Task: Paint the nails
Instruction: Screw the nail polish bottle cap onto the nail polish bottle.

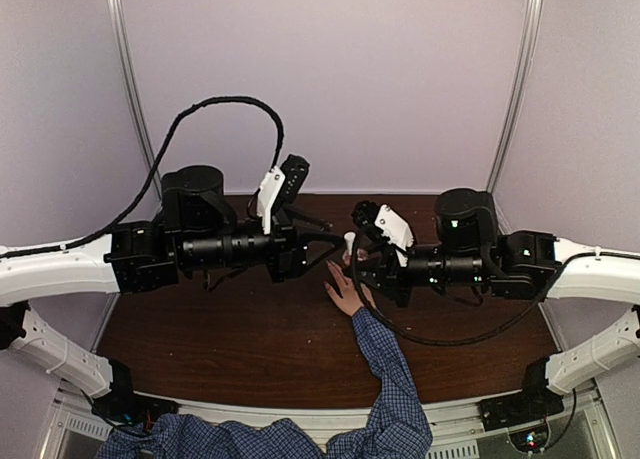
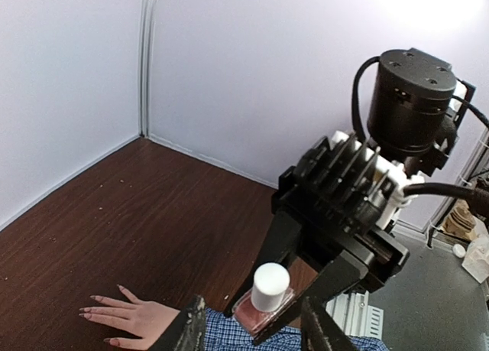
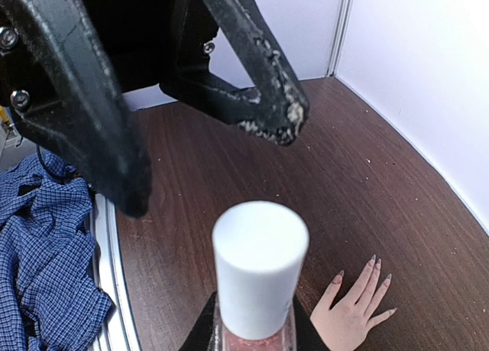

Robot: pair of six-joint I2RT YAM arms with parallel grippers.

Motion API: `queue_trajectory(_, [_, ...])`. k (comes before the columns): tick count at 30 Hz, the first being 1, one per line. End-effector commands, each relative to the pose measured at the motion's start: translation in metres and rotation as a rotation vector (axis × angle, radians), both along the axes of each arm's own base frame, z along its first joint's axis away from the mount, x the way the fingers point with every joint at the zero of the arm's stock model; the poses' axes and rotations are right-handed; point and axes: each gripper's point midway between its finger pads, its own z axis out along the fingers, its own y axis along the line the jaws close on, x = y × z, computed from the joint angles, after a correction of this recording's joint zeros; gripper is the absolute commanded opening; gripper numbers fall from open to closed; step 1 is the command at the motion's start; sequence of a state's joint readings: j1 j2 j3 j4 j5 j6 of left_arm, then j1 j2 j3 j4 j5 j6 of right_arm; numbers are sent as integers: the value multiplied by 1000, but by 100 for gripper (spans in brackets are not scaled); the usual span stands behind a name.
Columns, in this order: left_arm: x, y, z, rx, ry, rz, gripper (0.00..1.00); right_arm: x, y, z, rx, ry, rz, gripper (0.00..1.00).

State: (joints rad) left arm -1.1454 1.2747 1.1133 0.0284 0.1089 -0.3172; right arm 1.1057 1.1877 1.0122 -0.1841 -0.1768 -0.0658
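A light-skinned hand (image 1: 345, 293) in a blue checked sleeve (image 1: 386, 369) lies flat on the brown table, fingers spread. Its pinkish nails (image 3: 375, 264) show in the right wrist view and in the left wrist view (image 2: 90, 311). My right gripper (image 3: 256, 334) is shut on a small pink nail-polish bottle (image 3: 258, 268) with a white cap and holds it upright above the wrist. The bottle also shows in the left wrist view (image 2: 265, 299) and from above (image 1: 349, 245). My left gripper (image 2: 250, 322) is open, its fingers (image 3: 275, 110) spread apart close to the cap without touching it.
The brown table (image 1: 240, 329) is walled by pale panels at the back and sides. A person's blue checked shirt (image 1: 230, 441) sits at the near edge between the arm bases. A metal rail (image 3: 114, 290) runs along the table's front.
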Motion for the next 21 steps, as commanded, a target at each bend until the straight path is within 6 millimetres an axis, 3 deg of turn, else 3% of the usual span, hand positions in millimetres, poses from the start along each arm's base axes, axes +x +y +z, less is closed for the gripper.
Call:
queue_trajectory(1, [20,9,11,-29,-21,128,44,13,-2,5,4,-9,-81,0])
queue_trajectory(11, [35,4,-7,52,7,193,44,22,-7,2,-3,-13,-147,0])
queue_trajectory(21, [26,-13,-3,2,12,117,44,31,-11,1,-16,-13,-200,0])
